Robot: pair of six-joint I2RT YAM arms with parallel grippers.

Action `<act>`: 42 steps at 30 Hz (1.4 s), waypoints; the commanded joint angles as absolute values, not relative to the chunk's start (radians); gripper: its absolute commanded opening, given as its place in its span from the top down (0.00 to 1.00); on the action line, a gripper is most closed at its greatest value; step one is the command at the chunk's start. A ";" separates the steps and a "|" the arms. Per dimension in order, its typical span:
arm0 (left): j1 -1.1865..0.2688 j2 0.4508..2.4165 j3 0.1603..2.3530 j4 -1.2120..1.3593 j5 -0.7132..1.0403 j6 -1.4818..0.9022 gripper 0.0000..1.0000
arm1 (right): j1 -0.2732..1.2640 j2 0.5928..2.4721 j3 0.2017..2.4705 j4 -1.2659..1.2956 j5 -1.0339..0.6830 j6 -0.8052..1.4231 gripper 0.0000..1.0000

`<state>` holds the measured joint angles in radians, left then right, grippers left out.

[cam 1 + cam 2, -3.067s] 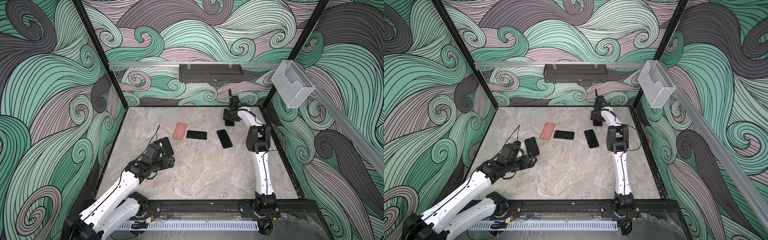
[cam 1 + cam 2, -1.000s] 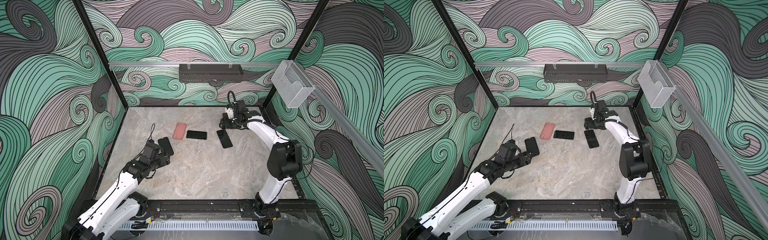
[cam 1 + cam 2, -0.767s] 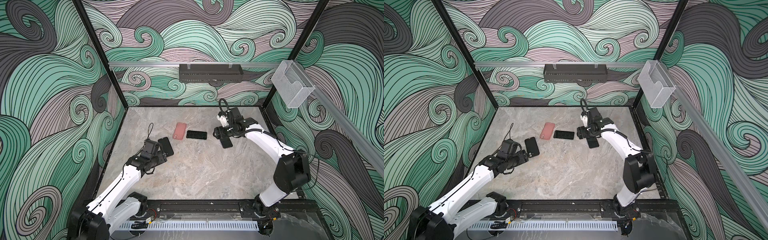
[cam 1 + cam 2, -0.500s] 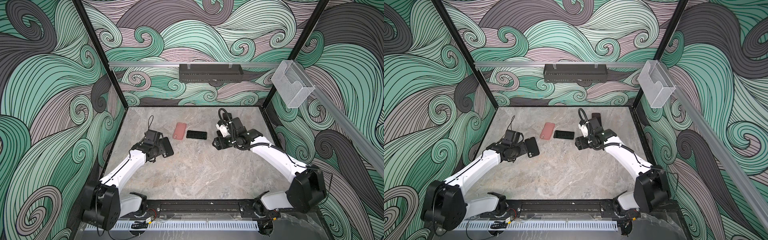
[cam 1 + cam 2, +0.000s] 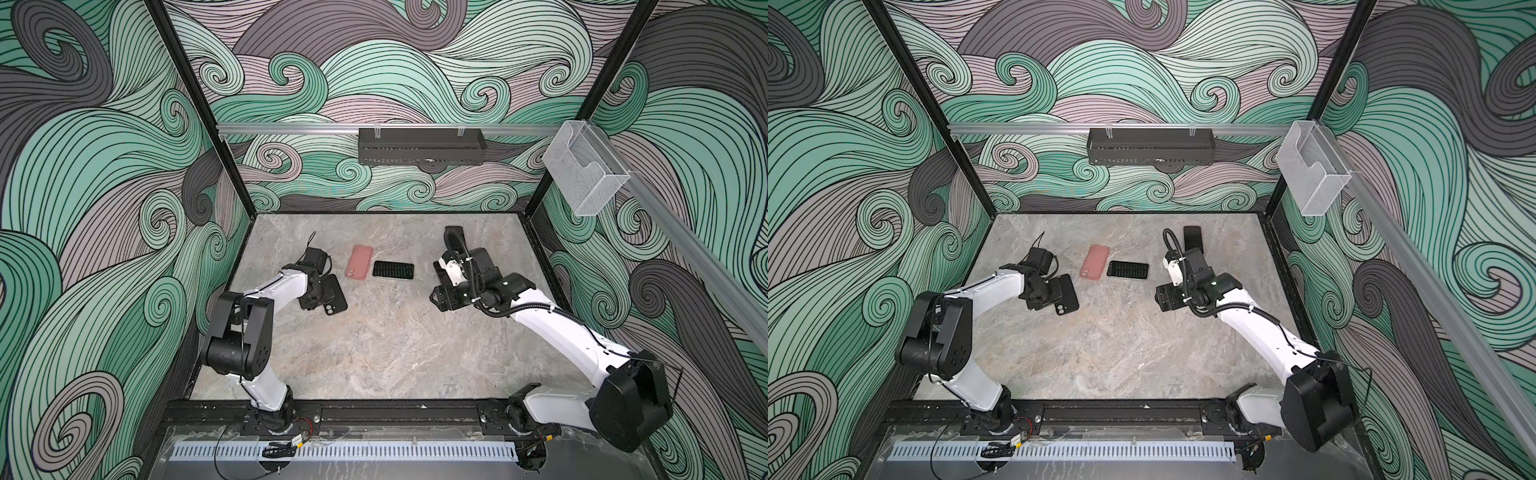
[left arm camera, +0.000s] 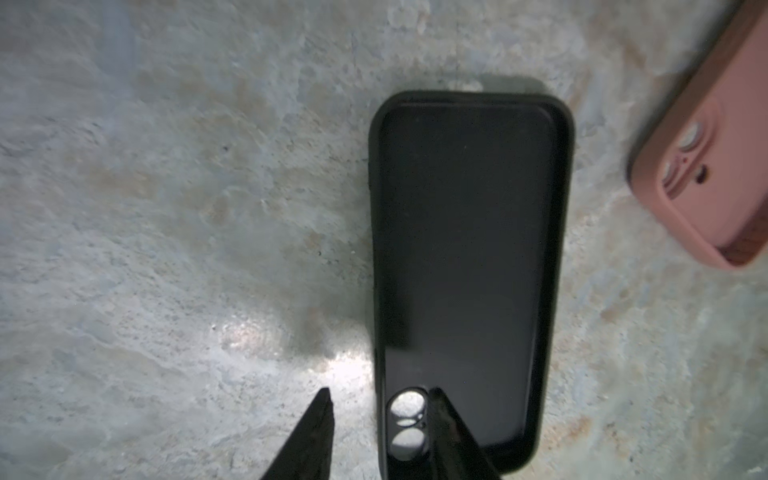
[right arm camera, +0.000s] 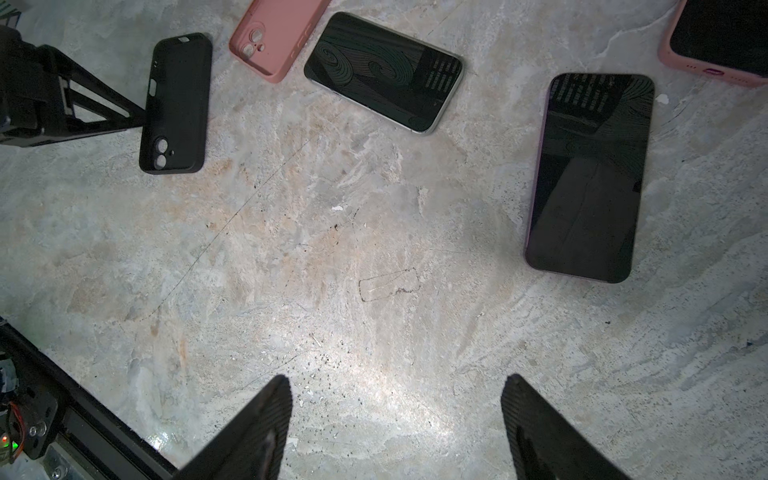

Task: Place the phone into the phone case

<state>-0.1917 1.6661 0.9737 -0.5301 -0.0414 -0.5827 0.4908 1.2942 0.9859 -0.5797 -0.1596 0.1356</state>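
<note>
Phone case (image 6: pixel 469 270), matte black, rounded rectangle

Black wall basket (image 5: pixel 420 146), white wire-mesh bin (image 5: pixel 582 172)

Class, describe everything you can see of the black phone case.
The black phone case looks like matte, soft rubber: a rounded rectangle with a raised rim and a two-hole camera cutout. It lies flat on the table, open side up, empty. The left gripper straddles one long wall beside the cutout.
</note>
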 commanded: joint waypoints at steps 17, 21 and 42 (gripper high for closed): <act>-0.186 1.766 1.038 -0.589 -0.091 -0.540 0.84 | 0.498 1.248 0.946 -0.565 -0.146 0.151 0.19; -0.186 1.766 1.033 -0.589 -0.074 -0.526 0.88 | 0.498 1.246 0.946 -0.570 -0.142 0.146 0.19; -0.283 1.539 0.984 -0.727 -0.045 -0.368 1.00 | 0.497 1.267 0.977 -0.598 -0.111 0.126 0.18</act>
